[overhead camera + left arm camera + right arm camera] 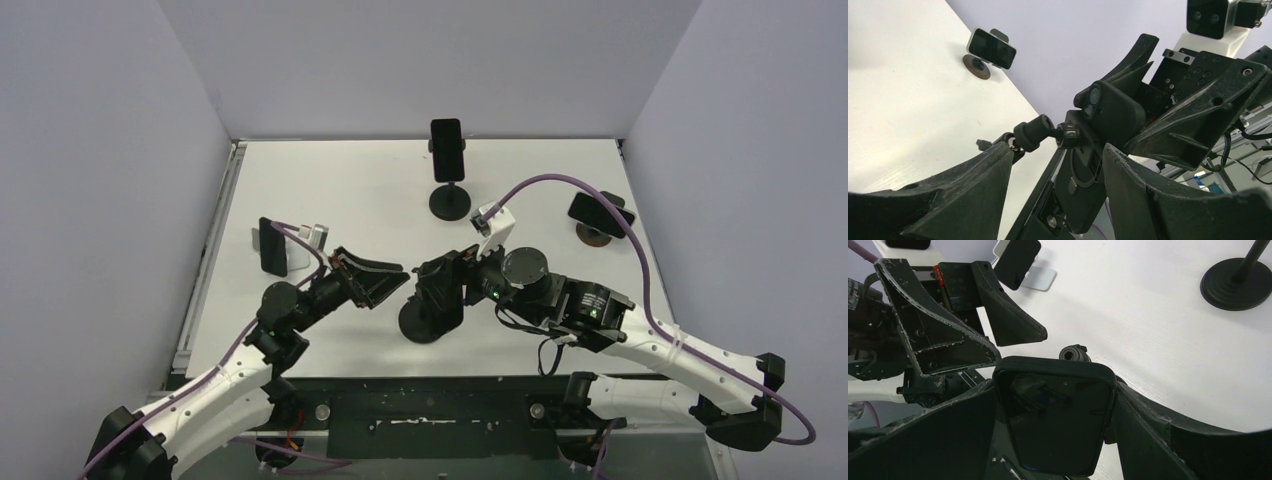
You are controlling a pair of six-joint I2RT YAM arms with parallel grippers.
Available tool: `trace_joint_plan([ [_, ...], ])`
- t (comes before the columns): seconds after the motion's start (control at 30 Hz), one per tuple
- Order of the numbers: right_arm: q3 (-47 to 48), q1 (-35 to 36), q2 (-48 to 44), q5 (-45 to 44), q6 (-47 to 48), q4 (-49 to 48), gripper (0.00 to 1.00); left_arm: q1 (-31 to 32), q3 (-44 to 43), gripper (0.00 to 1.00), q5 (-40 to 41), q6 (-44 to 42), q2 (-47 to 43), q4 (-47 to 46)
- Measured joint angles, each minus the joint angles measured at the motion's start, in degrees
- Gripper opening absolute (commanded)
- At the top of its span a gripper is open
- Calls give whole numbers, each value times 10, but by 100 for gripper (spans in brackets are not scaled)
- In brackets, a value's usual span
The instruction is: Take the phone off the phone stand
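**Phone gripped, not yet off its stand.**
We find the right gripper [1057, 390] closed on the sides of the phone [1055, 430], which sits on the near phone stand [420, 325]. The left gripper [1058, 147] stands open just short of the stand's neck. We advise bracing that neck, then lifting straight off.

Left gripper [393, 288] just beside the phone stand [415, 328]; bare table [330, 190] behind.
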State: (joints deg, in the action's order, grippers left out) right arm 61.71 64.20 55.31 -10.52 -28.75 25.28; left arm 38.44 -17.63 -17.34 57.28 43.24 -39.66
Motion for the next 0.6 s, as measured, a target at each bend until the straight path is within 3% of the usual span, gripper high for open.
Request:
trace_joint_plan([
  [0.6, 3, 0, 5, -47, -5, 10, 0, -2, -32, 64, -103, 4, 77, -63],
])
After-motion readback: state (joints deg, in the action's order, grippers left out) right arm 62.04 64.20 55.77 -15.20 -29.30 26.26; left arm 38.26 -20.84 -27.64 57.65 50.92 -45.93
